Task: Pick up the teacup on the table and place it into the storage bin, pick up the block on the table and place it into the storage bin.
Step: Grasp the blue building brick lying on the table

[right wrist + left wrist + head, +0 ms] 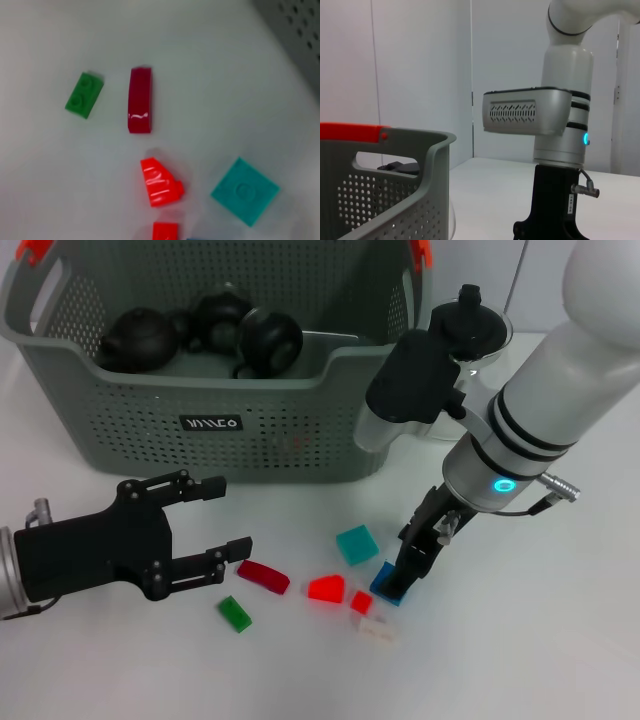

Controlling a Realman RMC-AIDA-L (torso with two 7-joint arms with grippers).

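Note:
The grey-green storage bin (250,430) stands at the back, and its rim shows in the left wrist view (395,200). Three black round vessels (268,340) lie inside it; I cannot tell which is a teacup. Several blocks lie on the white table in front: teal (357,543), dark red (263,577), red (327,588), green (235,613), white (377,630) and blue (383,590). My right gripper (410,575) points down at the blue block's right edge. My left gripper (232,515) hovers open left of the dark red block (140,100), holding nothing.
A glass teapot with a black lid (478,320) stands right of the bin, partly behind my right arm (562,150). Orange handle clips (350,131) sit on the bin's rim. A small red block (361,602) lies between the red and white ones.

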